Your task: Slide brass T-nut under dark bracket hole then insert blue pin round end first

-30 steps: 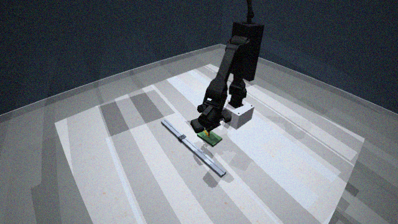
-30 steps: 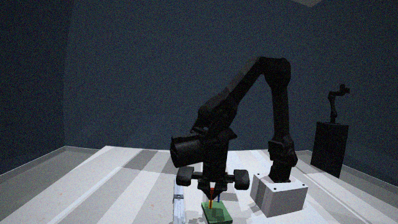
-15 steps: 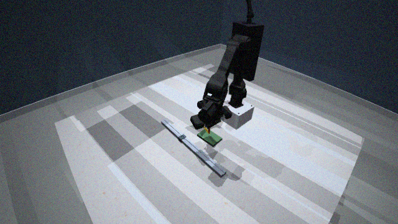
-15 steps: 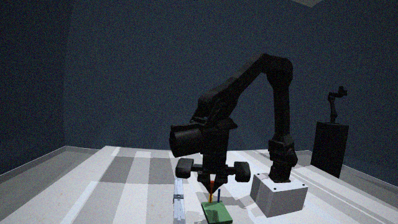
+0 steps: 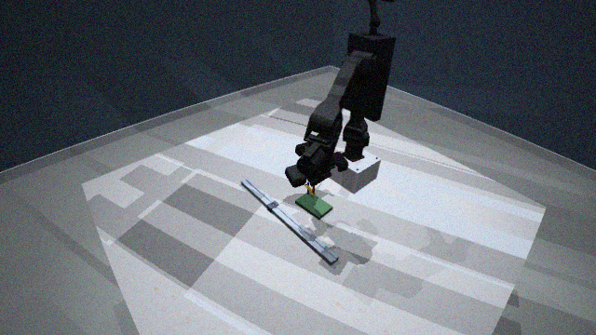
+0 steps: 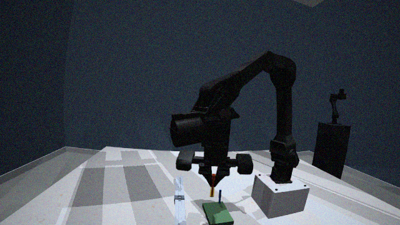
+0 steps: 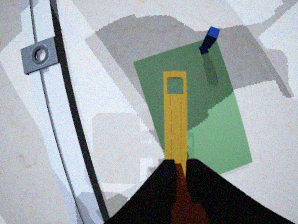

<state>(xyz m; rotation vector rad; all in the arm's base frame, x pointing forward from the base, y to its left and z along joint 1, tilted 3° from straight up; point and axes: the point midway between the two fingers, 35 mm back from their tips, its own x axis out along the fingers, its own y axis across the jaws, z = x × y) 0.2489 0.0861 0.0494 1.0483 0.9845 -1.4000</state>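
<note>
Holding the brass T-nut (image 5: pixel 309 188) (image 6: pixel 212 192) (image 7: pixel 175 120) by its orange handle (image 5: pixel 313 190) (image 6: pixel 214 179) (image 7: pixel 182 195), with the claw (image 5: pixel 312 185) (image 6: pixel 214 185) (image 7: pixel 180 169) pinched narrow, black tapered tips nearly together on either side. Pointing down in the exterior view, nut end lowest, and hanging above the green tray (image 5: pixel 321 207) (image 6: pixel 223 215) (image 7: pixel 220 145), apart from its surface. Seen from the wrist: a long, flat, yellow bar with a squarish opening near its far end, and a dull reddish-orange handle running back between the dark fingers.

Standing upright near a corner of the flat, rectangular tray: the slim blue pin (image 5: pixel 307 192) (image 6: pixel 220 196) (image 7: pixel 212 36), untouched by the claw. Lying beside the tray, well apart from the nut: the long, pale, metallic aluminum rail (image 5: pixel 298 228) (image 6: pixel 180 210) (image 7: pixel 60 107), slotted lengthwise. Set across that slot: the dark bracket (image 5: pixel 273 205) (image 6: pixel 179 197) (image 7: pixel 50 59), gray, blocky and pierced by a round, rimmed hole.

Spread beneath it all: a pale, faintly speckled table (image 5: pixel 261 288) (image 6: pixel 103 194) (image 7: pixel 17 115), banded with light and shadow. Mounted on a boxy white base (image 5: pixel 372 176) (image 6: pixel 287 203): the matte black arm (image 5: pixel 328 107) (image 6: pixel 284 109), bent high at the elbow.
</note>
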